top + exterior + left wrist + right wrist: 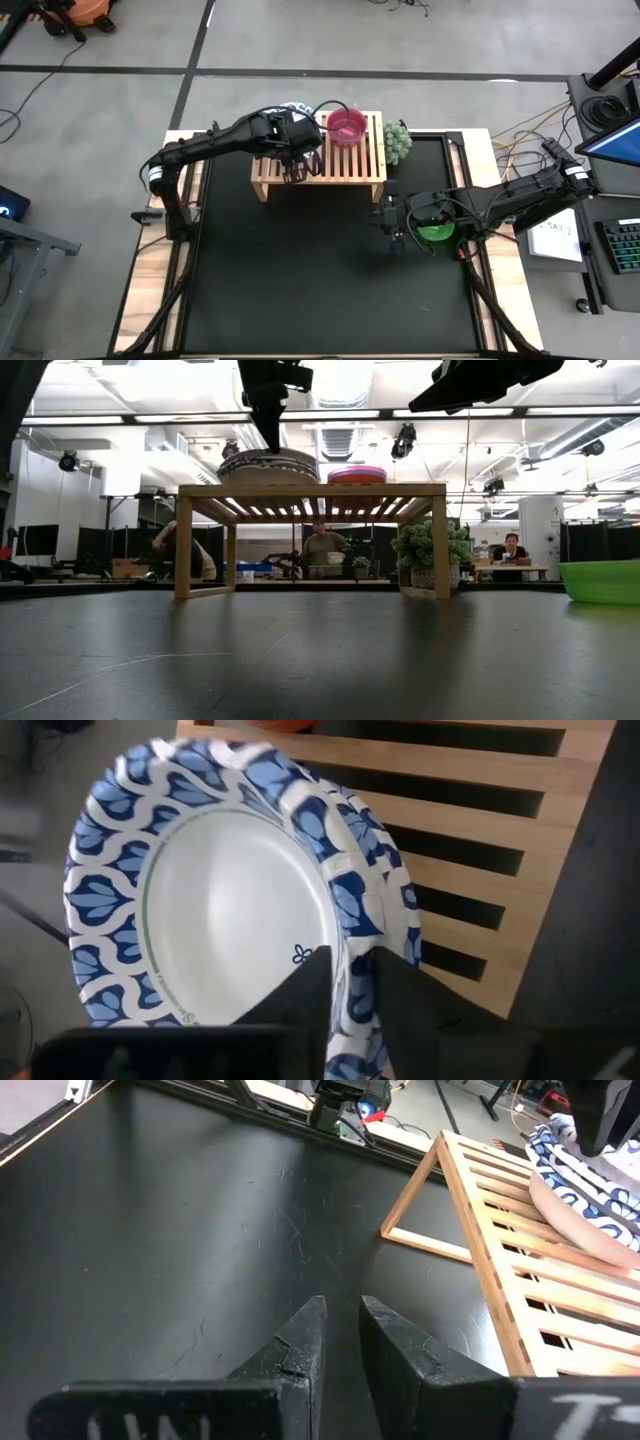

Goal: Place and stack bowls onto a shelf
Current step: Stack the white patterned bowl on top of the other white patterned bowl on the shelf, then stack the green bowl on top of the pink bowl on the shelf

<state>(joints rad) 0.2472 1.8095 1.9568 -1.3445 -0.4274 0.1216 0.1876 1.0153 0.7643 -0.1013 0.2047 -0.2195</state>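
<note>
A stack of white bowls with blue patterned rims [296,106] [268,465] [230,900] sits on the far left part of the light-wood shelf [340,165] [310,489], overhanging its far edge. My left gripper [293,170] [270,448] [350,960] is at the stack's near rim. A magenta bowl [347,127] [357,474] stands on the shelf to the stack's right. The green bowl [436,233] [600,580] rests on the mat under my right arm. My right gripper [392,225] [342,1315] hovers over the mat left of it, fingers a narrow gap apart, touching nothing. My left gripper has the near rim [352,915] of the top patterned bowl between its two fingers, one finger [300,995] inside the bowl and the other outside. The fingers come from above, slanting toward the table's right. The bowl lies on the stack below it, on the shelf.
A bumpy dull-green artichoke-like object [398,140] [430,555] stands just off the shelf's right end. The black mat [300,280] lies bare in front of the shelf. People sit in the room beyond the table in the low view.
</note>
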